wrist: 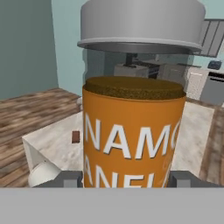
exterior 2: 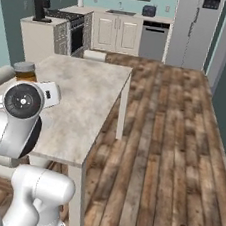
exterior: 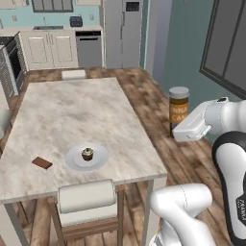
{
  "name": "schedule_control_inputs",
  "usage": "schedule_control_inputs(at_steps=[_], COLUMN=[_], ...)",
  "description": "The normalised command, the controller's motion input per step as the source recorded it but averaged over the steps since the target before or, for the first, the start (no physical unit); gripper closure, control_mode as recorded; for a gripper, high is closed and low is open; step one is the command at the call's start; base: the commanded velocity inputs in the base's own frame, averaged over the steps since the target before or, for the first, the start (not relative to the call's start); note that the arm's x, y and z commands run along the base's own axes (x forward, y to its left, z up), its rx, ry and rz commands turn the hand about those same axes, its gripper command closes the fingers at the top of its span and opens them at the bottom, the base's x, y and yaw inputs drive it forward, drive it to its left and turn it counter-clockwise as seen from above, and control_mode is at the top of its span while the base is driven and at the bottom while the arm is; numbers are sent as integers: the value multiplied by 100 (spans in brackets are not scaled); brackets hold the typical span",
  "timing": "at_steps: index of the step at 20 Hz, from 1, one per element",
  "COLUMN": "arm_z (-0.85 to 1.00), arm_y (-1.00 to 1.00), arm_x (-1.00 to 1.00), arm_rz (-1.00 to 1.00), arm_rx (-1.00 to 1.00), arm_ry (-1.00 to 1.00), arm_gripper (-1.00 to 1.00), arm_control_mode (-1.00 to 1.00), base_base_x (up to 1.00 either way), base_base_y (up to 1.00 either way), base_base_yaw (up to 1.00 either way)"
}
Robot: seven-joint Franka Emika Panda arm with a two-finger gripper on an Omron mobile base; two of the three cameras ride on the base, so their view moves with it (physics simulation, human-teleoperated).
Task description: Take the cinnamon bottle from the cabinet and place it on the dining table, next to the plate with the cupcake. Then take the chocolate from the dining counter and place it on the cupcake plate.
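Observation:
The cinnamon bottle [exterior: 178, 108], a clear jar with a grey lid and an orange label, hangs in the air off the right side of the dining table [exterior: 72, 110]. My gripper [exterior: 177, 130] is shut on its lower part. In the hand view the cinnamon bottle [wrist: 133, 131] stands upright between the fingertips [wrist: 70, 179]. From the right base view the bottle [exterior 2: 24, 71] peeks over my arm. A white plate [exterior: 72, 162] with the cupcake [exterior: 87, 153] sits near the table's front edge, well left of the bottle. The brown chocolate [exterior: 42, 163] lies on the table left of the plate.
A chair [exterior: 86, 197] is tucked under the table's near edge, another chair [exterior: 73, 74] stands at the far end. Wooden floor [exterior 2: 171, 143] stretches to the right of the table. Cabinets, a dishwasher [exterior: 89, 48] and a fridge [exterior: 122, 29] line the back wall.

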Motion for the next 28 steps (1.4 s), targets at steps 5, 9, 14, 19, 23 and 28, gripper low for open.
schedule_control_inputs(at_steps=[5,9,14,19,23,28], arm_z=[-20,-57,-80,-93,-65,-67], arm_y=[17,21,2,13,40,37], arm_x=[58,100,100,98,87,97], arm_rz=[0,2,20,32,25,17], arm_rx=[-1,0,0,0,0,2], arm_ry=[0,6,9,3,0,2], arm_gripper=[100,100,100,100,100,100], arm_control_mode=[-100,-100,-100,-100,-100,-100], base_base_x=[34,0,0,0,0,0], base_base_y=[16,0,0,0,0,0], base_base_yaw=[1,0,0,0,0,0])
